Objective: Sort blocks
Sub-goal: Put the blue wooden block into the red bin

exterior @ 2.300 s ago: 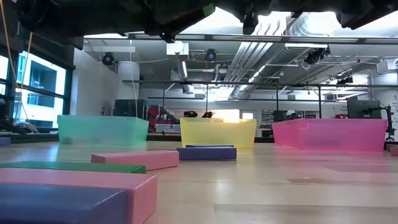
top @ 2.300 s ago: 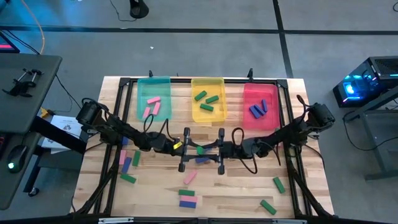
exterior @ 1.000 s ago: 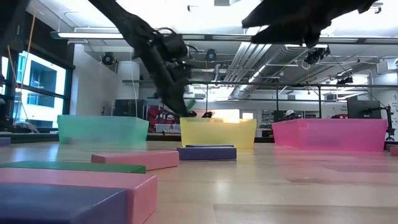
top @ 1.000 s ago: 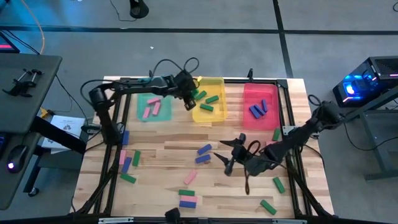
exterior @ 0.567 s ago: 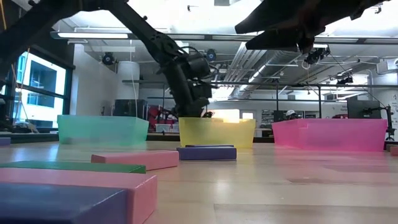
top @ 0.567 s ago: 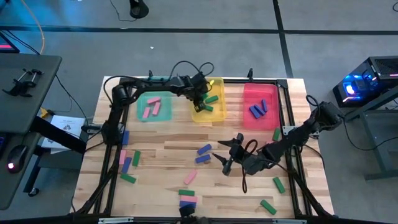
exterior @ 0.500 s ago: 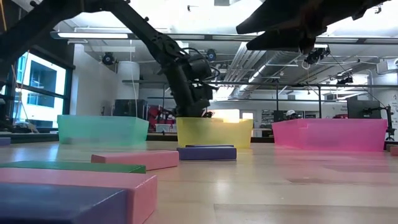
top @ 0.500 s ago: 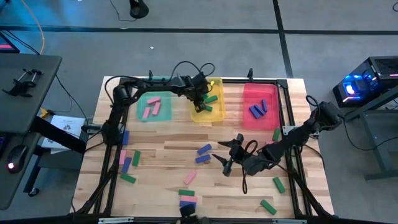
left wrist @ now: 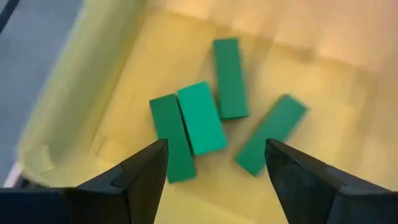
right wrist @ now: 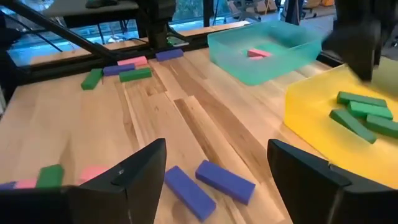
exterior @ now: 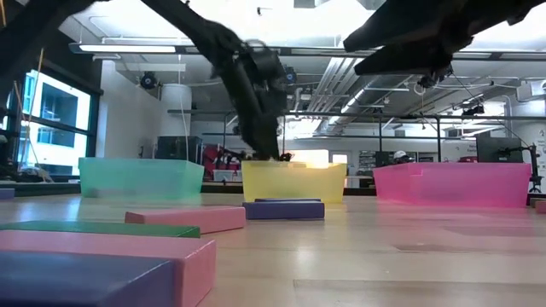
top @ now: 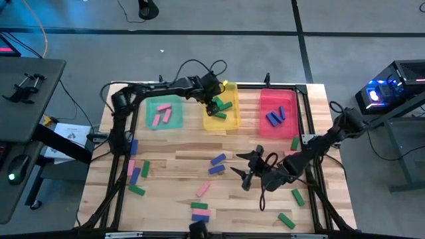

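Green blocks (left wrist: 205, 118) lying in the yellow tray (top: 221, 123) at the table's far side, under the left gripper (top: 214, 101), fingers spread wide and empty. Blue blocks (right wrist: 208, 182) on bare wood near the table's middle, just ahead of the right gripper (top: 244, 172), also wide open, holding nothing.

The left gripper (top: 214, 100) has spread its fingers over the yellow tray (top: 234, 122) (its green block (left wrist: 201, 117) now lies inside).

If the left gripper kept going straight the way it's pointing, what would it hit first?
Probably the green blocks lying in the yellow tray. The left gripper is open above them, pointing down into the tray; depth is hard to judge.
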Motion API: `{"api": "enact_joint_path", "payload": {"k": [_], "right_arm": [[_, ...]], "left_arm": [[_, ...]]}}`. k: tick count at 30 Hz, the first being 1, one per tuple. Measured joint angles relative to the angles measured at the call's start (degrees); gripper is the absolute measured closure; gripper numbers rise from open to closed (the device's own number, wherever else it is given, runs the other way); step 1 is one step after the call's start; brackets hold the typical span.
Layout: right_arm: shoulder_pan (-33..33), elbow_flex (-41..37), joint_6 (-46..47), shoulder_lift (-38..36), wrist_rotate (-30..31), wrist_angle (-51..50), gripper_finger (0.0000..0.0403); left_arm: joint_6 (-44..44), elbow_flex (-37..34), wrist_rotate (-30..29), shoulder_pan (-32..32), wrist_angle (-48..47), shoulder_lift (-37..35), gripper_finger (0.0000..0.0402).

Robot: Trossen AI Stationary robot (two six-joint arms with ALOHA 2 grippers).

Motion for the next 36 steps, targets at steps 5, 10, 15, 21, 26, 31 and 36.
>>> {"api": "enact_joint_path", "payload": {"k": [5,10,15,21,26,31,36], "right_arm": [[1.6,0.0,4.3,-0.3,-4.4,-4.1,0.0139],[2.1,0.0,7.4,2.6,-11.4,-6.7,0.0139],[-0.1,0.0,6.9,7.5,-15.1,-6.2,0.0139],[-7.8,0.0,-4.8,14.1,-24.7,3.0,0.0139],[-16.6,0.0,-22.9,17.3,-35.3,14.7,0.0139],[-25.1,0.0,-31.8,18.1,-45.8,15.7,0.0139],[-30.5,0.0,-34.6,18.3,-52.4,9.5,0.0139]], "left_arm": [[0.0,-5.0,0.4,-3.3,0.7,-9.9,0.0154],[-1.3,-16.7,0.3,-9.5,9.0,-21.3,0.0155],[-5.2,-31.0,-0.5,-17.7,21.1,-30.1,0.0155],[-11.9,-46.3,-8.1,-29.3,36.4,-36.7,0.0155],[-16.3,-53.8,-16.3,-37.8,46.8,-38.0,0.0155],[-16.9,-57.1,-23.4,-42.2,53.7,-37.9,0.0155],[-16.6,-57.4,-24.5,-42.7,54.2,-37.9,0.0154]]}}
